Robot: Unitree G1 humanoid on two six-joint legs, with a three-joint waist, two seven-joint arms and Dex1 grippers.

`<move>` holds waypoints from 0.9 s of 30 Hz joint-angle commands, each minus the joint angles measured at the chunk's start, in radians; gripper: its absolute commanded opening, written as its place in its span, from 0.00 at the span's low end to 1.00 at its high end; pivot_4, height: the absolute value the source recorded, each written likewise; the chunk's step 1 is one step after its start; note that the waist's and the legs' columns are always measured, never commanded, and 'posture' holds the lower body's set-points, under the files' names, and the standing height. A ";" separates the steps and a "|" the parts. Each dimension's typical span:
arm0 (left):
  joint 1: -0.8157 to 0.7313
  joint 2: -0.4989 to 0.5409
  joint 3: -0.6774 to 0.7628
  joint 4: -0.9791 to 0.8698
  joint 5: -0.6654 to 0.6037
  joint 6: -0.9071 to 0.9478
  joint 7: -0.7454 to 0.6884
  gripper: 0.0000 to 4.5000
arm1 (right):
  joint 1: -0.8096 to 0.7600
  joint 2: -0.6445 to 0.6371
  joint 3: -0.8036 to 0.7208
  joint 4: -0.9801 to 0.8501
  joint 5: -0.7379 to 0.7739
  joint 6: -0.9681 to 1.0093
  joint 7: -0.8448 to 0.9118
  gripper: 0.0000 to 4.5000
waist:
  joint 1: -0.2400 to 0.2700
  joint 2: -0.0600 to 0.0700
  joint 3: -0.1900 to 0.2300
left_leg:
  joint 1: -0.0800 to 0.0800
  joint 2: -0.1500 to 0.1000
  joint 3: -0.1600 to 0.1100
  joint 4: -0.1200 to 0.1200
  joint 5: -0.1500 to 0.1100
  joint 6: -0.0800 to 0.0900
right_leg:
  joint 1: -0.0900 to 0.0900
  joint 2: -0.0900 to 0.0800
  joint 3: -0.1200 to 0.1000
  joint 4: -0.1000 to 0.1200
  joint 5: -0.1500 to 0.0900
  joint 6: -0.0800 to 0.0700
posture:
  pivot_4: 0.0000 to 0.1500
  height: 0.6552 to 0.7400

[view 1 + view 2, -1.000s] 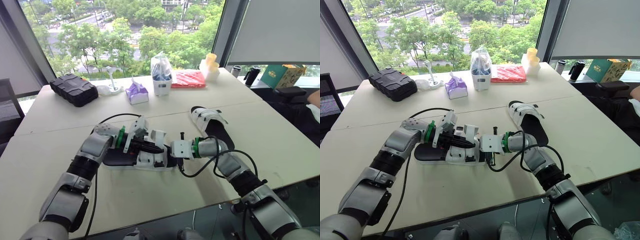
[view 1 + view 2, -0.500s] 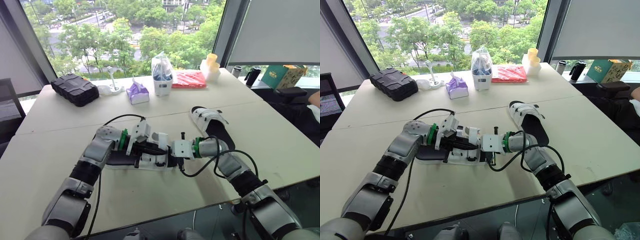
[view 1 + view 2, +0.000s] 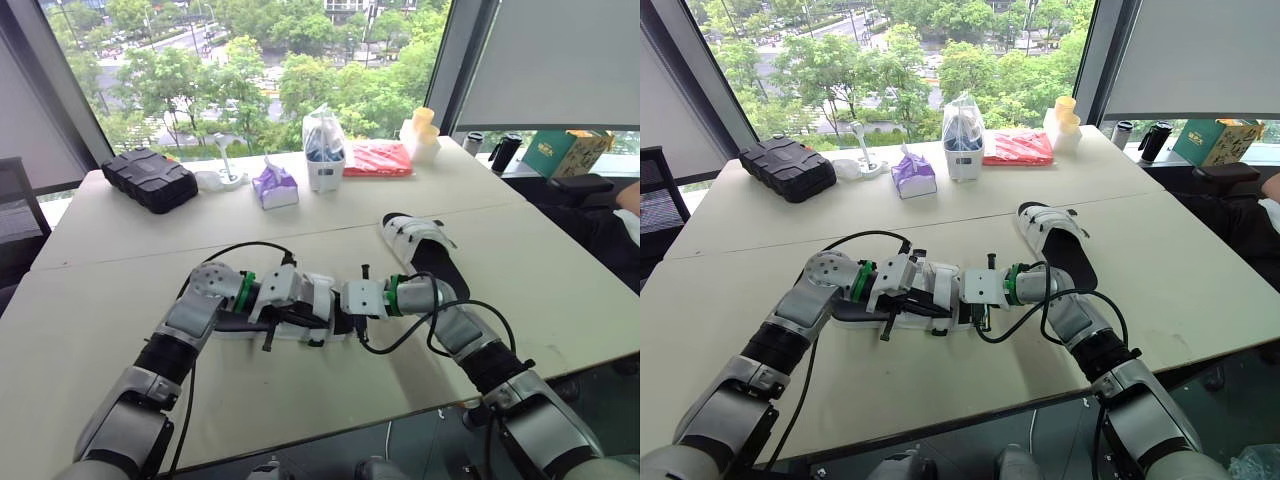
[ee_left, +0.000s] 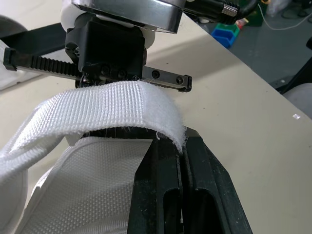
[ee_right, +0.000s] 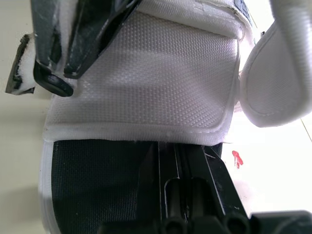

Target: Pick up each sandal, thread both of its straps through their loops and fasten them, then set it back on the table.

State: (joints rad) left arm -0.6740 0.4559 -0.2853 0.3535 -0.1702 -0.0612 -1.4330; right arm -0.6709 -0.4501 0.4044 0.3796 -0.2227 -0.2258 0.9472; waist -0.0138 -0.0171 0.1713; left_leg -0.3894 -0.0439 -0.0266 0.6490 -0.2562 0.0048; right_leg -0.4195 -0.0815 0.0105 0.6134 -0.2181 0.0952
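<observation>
Behind sandal [image 3: 318,300], bin [image 3: 325,174] perhaps holds bag [image 3: 322,135].

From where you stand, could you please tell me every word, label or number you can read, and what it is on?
No text here can be read.
Teal cardboard box with a yellow top: it carries print, too small to read.
Purple tissue pack: no legible text.

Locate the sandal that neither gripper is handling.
In the left eye view the free sandal lies on the table's right half, beyond the right gripper, right of the held sandal.
</observation>
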 commanded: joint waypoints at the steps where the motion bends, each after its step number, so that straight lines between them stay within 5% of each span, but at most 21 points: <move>1: 0.030 0.024 -0.030 0.019 0.039 -0.001 -0.009 0.01 | 0.022 0.002 0.026 0.024 -0.023 0.014 0.011 0.00 | 0.000 0.000 0.000 | 0.000 0.000 0.000 0.000 0.000 0.000 | 0.000 0.000 0.000 0.000 0.000 0.000 | 1.00 1.00; 3: 0.030 0.031 -0.035 0.018 0.044 0.009 -0.008 0.01 | 0.021 0.003 0.027 0.024 -0.023 0.013 0.010 0.00 | 0.000 0.000 0.000 | 0.000 0.000 0.000 0.000 0.000 0.000 | 0.000 0.000 0.000 0.000 0.000 0.000 | 1.00 1.00; 6: 0.047 0.045 -0.003 -0.054 -0.018 0.107 -0.007 0.21 | 0.020 0.003 0.027 0.025 -0.024 0.013 0.009 0.00 | -0.001 0.001 -0.001 | 0.000 0.000 0.000 0.000 0.000 0.000 | 0.000 0.000 0.000 0.000 0.000 0.000 | 1.00 1.00; 13: 0.175 0.145 0.095 -0.331 -0.171 0.271 -0.005 0.98 | 0.032 0.001 0.029 0.015 -0.024 0.014 0.007 0.00 | -0.005 0.001 0.000 | 0.000 0.001 0.000 -0.001 0.000 0.000 | -0.001 0.000 0.000 0.001 0.000 0.000 | 1.00 1.00; 27: 0.462 0.229 0.168 -0.628 -0.226 0.336 0.161 0.99 | 0.038 0.000 0.031 0.012 -0.026 0.011 0.007 0.00 | -0.001 0.001 0.000 | 0.000 0.001 0.000 -0.001 0.000 0.000 | -0.001 -0.003 0.002 -0.001 0.000 -0.001 | 1.00 1.00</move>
State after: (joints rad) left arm -0.2224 0.6872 -0.1291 -0.2483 -0.4033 0.2887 -1.3032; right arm -0.6570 -0.4483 0.4035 0.3693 -0.2232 -0.2267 0.9363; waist -0.0147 -0.0161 0.1709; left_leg -0.3897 -0.0429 -0.0266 0.6477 -0.2564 0.0048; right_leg -0.4207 -0.0845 0.0126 0.6128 -0.2185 0.0945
